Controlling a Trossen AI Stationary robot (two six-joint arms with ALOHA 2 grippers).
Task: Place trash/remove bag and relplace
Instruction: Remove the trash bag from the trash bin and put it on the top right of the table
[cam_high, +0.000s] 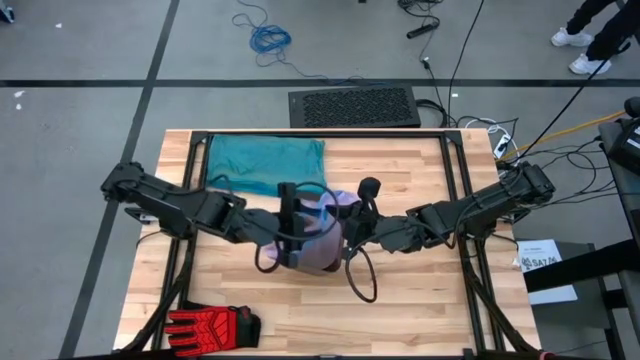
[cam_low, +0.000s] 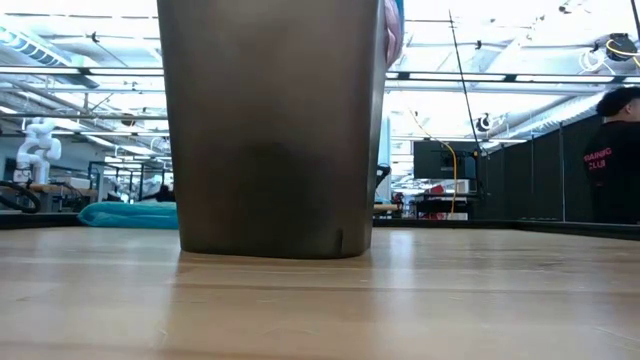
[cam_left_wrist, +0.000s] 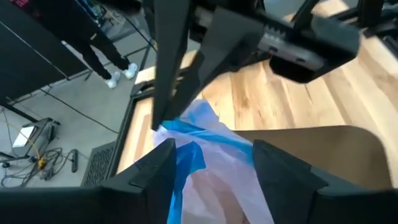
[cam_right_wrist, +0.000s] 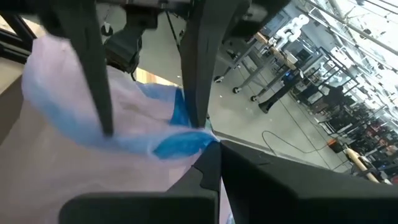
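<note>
Two grippers at the bin (cam_low: 270, 130): right gripper (cam_right_wrist: 208, 146) pinched shut on the bag (cam_right_wrist: 74, 124) rim; left gripper (cam_left_wrist: 214, 163) spread wide, bag between its fingers, ungripped. Advice: close left before lifting evenly.

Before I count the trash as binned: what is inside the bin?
The pale lilac-pink bag with its blue rim fills the grey bin. Whatever lies inside the bag is covered by plastic and both grippers.
</note>
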